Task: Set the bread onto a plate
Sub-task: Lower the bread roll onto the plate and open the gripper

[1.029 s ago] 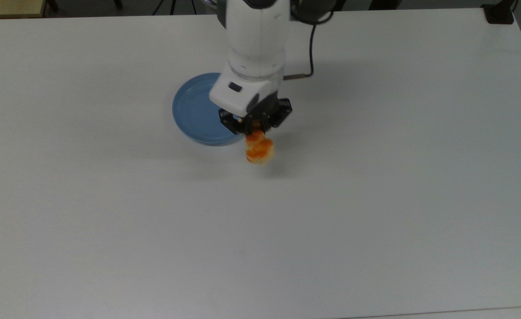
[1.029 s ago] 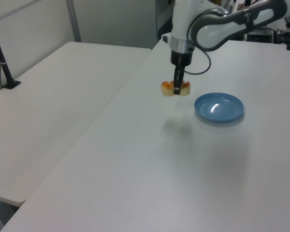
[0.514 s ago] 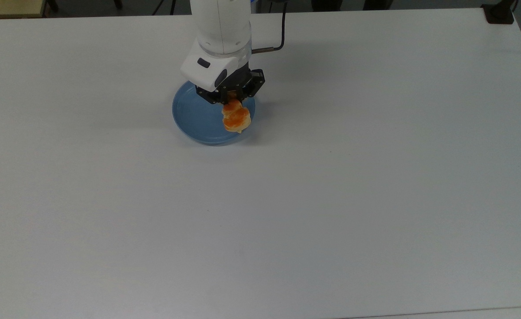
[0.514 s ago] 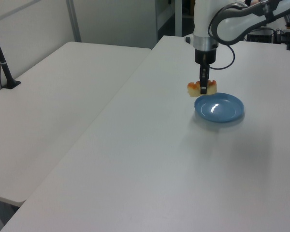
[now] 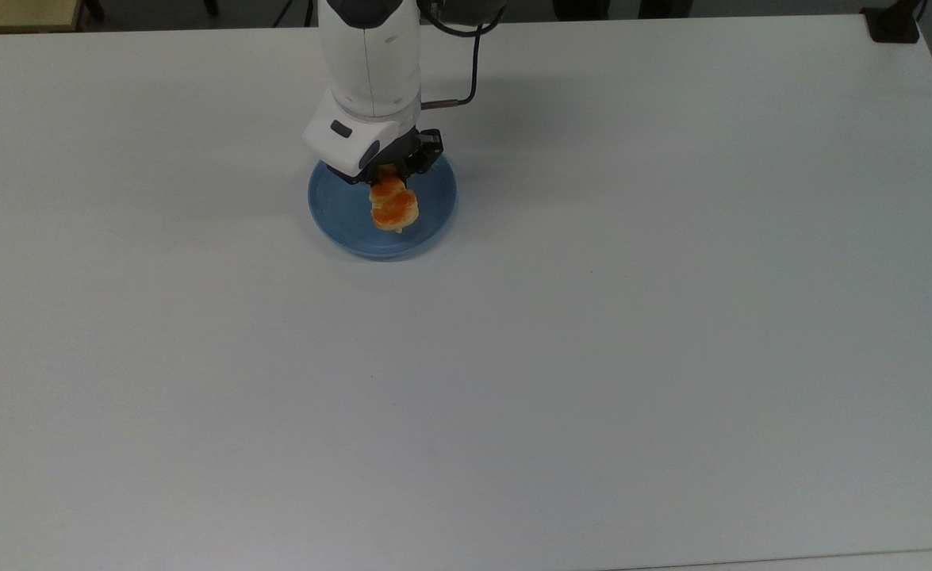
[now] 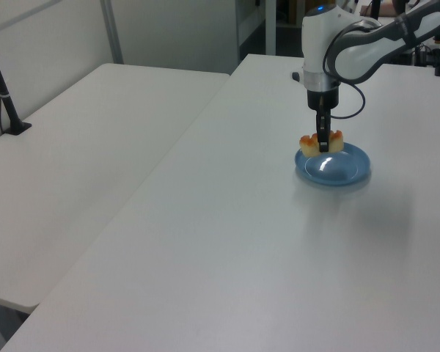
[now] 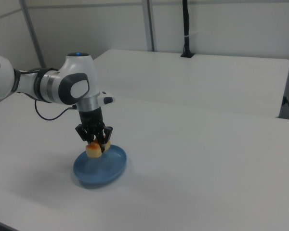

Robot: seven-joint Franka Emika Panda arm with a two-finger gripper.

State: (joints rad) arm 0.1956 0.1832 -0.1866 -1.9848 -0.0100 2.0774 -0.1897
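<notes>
End effector [image 5: 387, 176] clamped on bread [image 5: 393, 205], pointing straight down; bread held level just above plate [image 5: 434, 208], over its centre. Plate sits on white bench [image 5: 592, 317].

The scene is brightly and evenly lit from overhead. The white counter [image 5: 592, 357] is rendered slightly bluish in the top view and washed out toward its far edge. Shadows are soft and faint: a diffuse one is cast on the counter just beside the plate [image 5: 339, 214], toward the top view's right, and a darker rim of shadow is seen under the plate [image 7: 106, 173] in the right view. A white glare spot is caught on the plate [image 6: 324, 166] in the left view. The bread [image 5: 393, 206] is oversaturated orange and slightly soft. Background detail is mildly blurred.
</notes>
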